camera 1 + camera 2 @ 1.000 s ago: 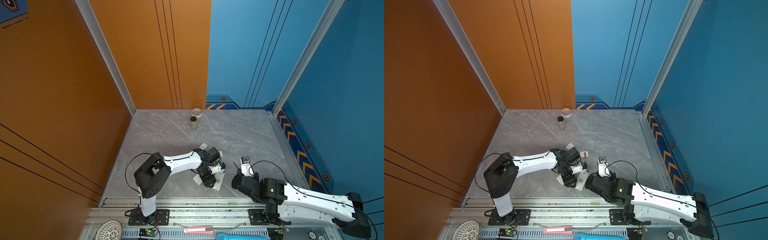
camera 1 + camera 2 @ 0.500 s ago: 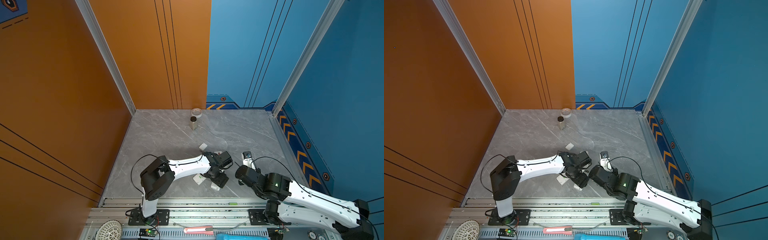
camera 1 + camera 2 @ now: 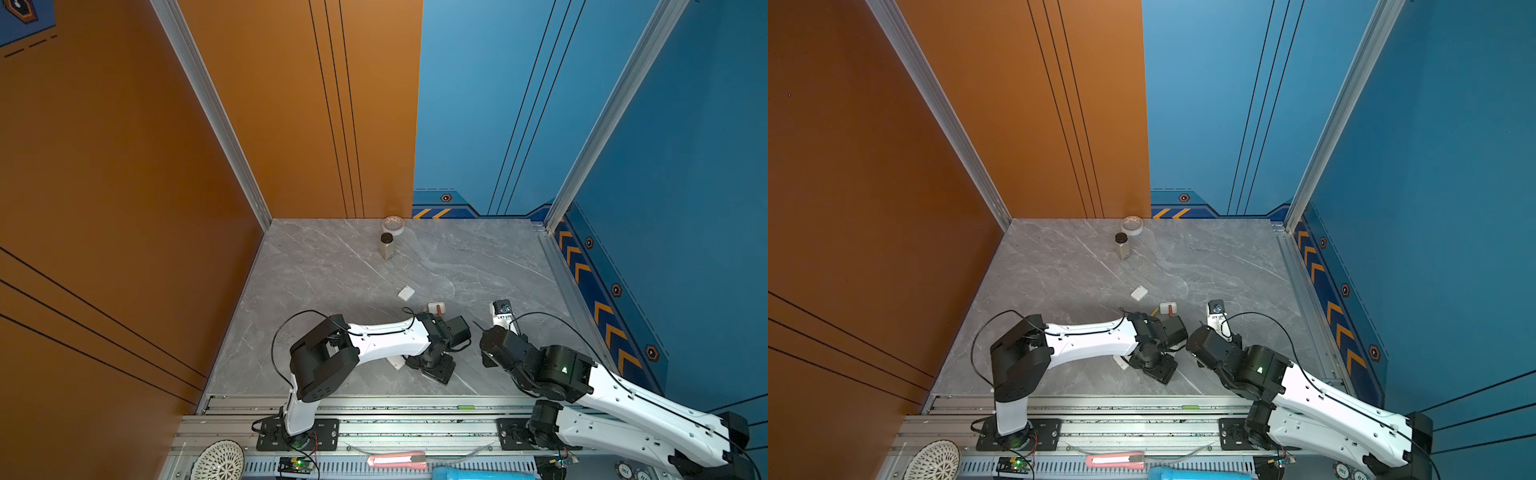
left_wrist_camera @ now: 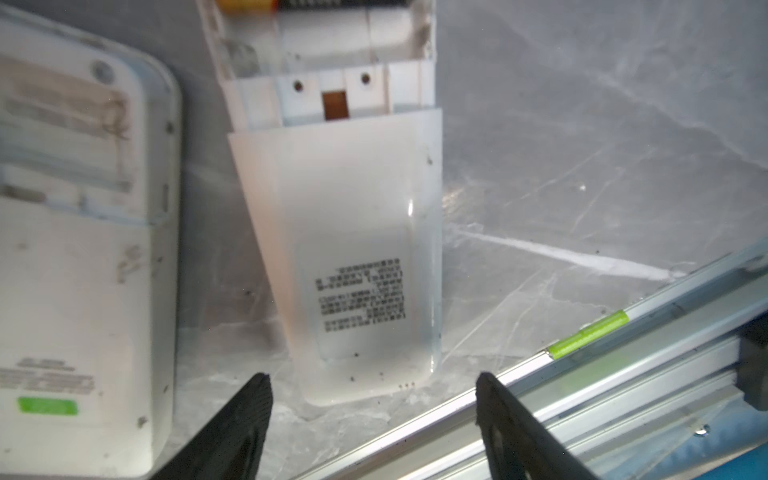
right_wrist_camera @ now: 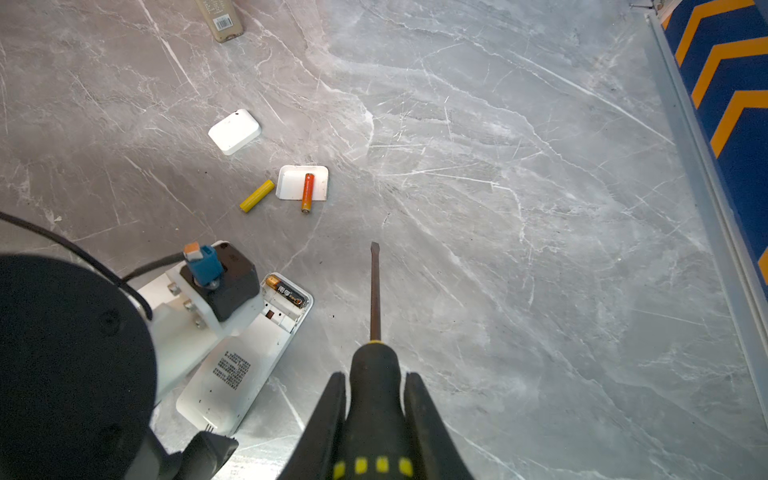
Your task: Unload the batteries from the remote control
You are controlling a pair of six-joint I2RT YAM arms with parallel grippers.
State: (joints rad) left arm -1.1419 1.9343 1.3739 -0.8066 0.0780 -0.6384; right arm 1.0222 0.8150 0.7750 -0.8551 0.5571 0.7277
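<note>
Firstly, in both top views, found the left gripper (image 3: pixel 436 371) close beside the right gripper (image 3: pixel 487 337), and the orange-red battery (image 3: pixel 439 309) lying on a small white cover (image 3: pixel 432 306). Next, in the left wrist view, saw the left gripper's jaws wide apart, holding nothing, the near end of the remote control (image 4: pixel 353 249) between the tips. Lastly, in the right wrist view, saw the right gripper clamped on the screwdriver (image 5: pixel 375 291), the yellow battery (image 5: pixel 257 196) just beside the cover, and a dark battery (image 5: pixel 286 293) inside the remote's open bay.
</note>
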